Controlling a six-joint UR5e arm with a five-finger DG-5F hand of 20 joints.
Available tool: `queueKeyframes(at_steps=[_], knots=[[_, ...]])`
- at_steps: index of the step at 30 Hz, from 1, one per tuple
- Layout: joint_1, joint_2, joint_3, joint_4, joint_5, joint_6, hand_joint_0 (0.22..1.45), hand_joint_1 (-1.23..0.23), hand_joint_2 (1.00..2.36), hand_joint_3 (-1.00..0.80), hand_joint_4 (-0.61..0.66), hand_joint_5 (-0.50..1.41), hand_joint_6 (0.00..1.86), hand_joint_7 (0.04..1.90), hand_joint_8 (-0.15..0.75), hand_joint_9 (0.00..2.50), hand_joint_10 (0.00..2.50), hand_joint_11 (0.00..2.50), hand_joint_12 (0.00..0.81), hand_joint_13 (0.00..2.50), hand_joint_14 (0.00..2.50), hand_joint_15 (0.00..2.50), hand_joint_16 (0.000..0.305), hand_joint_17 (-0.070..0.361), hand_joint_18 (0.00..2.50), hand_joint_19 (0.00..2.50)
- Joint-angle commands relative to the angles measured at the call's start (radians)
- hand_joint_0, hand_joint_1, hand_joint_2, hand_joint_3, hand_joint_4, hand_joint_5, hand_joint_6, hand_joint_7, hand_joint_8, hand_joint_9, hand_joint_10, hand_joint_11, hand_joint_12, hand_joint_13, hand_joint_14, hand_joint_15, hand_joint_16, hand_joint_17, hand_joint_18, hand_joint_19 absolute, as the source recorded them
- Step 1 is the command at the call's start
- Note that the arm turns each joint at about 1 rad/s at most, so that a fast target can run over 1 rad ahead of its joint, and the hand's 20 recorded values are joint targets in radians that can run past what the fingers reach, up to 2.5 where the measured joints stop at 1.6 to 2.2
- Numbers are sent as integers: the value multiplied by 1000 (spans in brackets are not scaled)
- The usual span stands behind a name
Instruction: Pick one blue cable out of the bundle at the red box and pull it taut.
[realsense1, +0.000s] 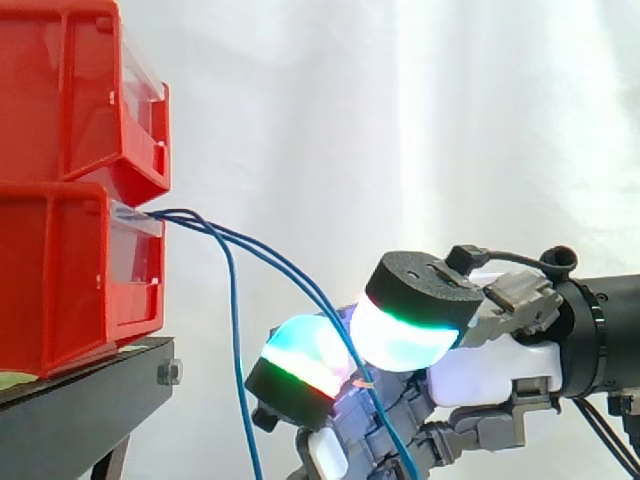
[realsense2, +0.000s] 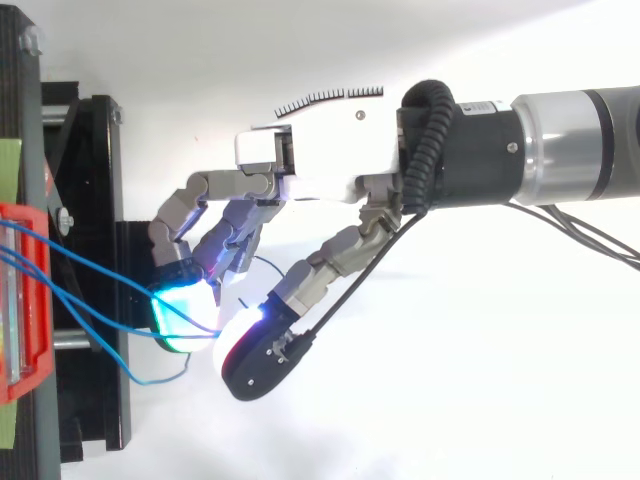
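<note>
1. At the lower red box (realsense1: 60, 280), the bundle (realsense1: 195, 220) of blue cables leaves the front lip.
2. Done: the hand's (realsense2: 320, 155) fingers (realsense1: 300, 350) pinch one blue cable (realsense1: 280, 262) between glowing pads.
3. Left: this cable bows slightly, so it needs pulling away to draw it taut.

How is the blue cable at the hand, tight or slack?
Slack, not yet taut: the blue cable bows downward from the red box to between the hand's glowing fingertips instead of running straight.
</note>
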Motion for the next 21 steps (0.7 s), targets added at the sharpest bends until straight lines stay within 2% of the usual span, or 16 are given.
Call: queueKeyframes(at_steps=[1, 4, 7, 11, 16, 21], knots=[[1, -1, 0, 0, 0, 0, 678, -832, 1005, -429, 120, -195, 877, 1063, 336, 782, 15, 684, 400, 676, 9, 282, 52, 117, 749, 414], [1, 1, 0, 0, 0, 0, 698, -841, 1011, -365, 79, -200, 886, 1104, 336, 779, 15, 682, 399, 678, 11, 282, 52, 117, 751, 403], [1, 1, 1, 0, 0, 0, 690, -848, 1013, -333, 95, -203, 890, 1111, 334, 775, 15, 673, 399, 678, 9, 278, 52, 118, 751, 412], [1, -1, 0, -5, -2, 0, 652, -791, 1013, -331, 132, -201, 892, 1058, 342, 789, 15, 681, 402, 680, 9, 288, 53, 119, 749, 430], [-1, 1, 0, -14, -3, 2, 614, -736, 1012, -345, 155, -187, 874, 1095, 350, 808, 13, 669, 403, 674, 11, 295, 53, 118, 729, 434], [-1, 1, 1, -22, -3, 2, 603, -585, 1012, -339, 181, -185, 884, 1120, 350, 808, 13, 665, 400, 674, 9, 296, 53, 118, 714, 447]])
